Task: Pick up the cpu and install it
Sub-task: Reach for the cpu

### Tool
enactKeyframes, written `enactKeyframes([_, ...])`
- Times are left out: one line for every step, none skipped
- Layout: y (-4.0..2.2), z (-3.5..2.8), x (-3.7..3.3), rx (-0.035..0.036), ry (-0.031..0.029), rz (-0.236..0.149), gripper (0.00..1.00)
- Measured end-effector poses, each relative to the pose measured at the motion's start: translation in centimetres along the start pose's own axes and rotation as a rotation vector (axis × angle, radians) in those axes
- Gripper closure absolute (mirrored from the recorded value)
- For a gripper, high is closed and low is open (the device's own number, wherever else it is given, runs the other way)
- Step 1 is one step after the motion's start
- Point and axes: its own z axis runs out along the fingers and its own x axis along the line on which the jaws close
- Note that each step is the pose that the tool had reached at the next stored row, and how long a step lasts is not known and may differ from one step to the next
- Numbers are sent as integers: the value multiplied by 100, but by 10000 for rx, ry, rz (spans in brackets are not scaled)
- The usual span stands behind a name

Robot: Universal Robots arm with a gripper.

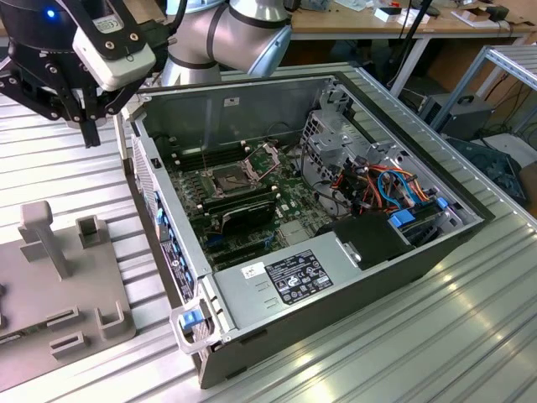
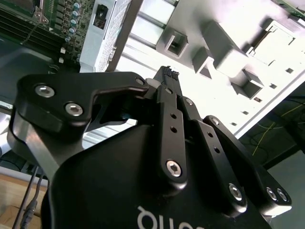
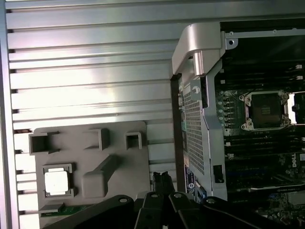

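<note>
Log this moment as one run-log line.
hand: shut, empty, raised beside computer case | cpu: lying in grey holder pocket, untouched | socket: frame open, empty

Ribbed metal table [image 1: 403,336], open computer case [image 1: 235,105] on it, grey fixture tray [image 1: 84,285] alongside

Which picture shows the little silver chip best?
The first wrist view: the cpu lies flat in the grey tray, unblocked. The exterior and second wrist views show that tray, but I cannot tell the cpu there.
</note>
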Motion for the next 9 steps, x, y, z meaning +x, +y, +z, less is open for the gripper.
enactKeyframes([0, 0, 5, 0, 0, 0, 89])
enactKeyframes([-1, 0, 11, 0, -1, 0, 89])
enactKeyframes([-2, 0, 22, 0, -1, 0, 89])
enactKeyframes([-3, -1, 35, 0, -1, 1, 89])
enactKeyframes([-3, -1, 45, 0, 0, 1, 89])
enactKeyframes([-4, -1, 52, 0, -1, 1, 89])
enactKeyframes([-4, -1, 58, 0, 0, 0, 89])
enactKeyframes([-5, -2, 65, 0, 0, 0, 89])
enactKeyframes([-5, -2, 72, 0, -1, 1, 89])
